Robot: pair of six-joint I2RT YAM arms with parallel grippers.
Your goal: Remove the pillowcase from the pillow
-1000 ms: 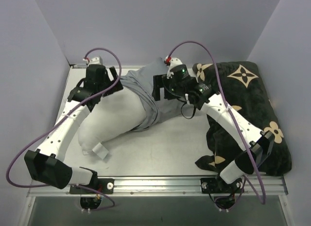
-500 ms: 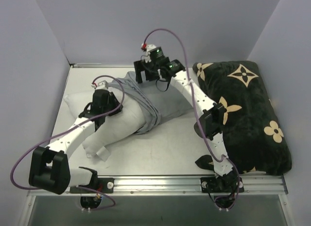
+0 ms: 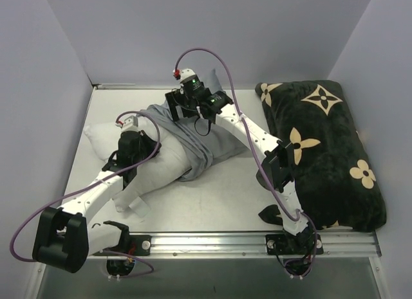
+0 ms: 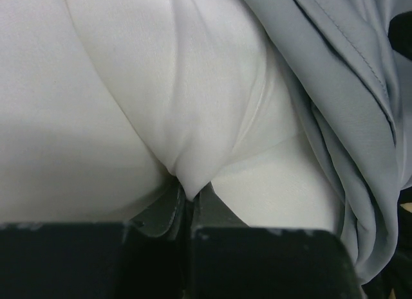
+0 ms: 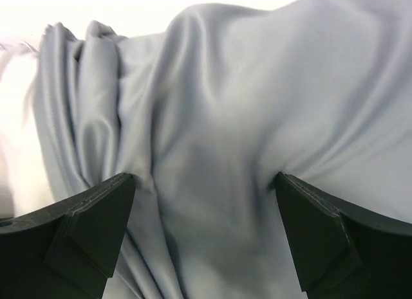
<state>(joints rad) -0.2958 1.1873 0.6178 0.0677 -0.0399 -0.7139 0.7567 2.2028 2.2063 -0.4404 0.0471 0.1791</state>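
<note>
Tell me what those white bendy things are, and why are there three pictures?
They are two robot arms, the left arm and the right arm, bolted to a table. Each ends in a two-finger pincher called a gripper. The big picture looks down from above. The other two come from small cameras on the wrists, so you see the fingers up close. On the table lie a white pillow, half inside a blue-grey pillowcase, and a black cushion with tan flowers. The left gripper is shut, pinching the pillow's white cloth. The right gripper is open, its fingers pressed on the pillowcase without pinching it.
</note>
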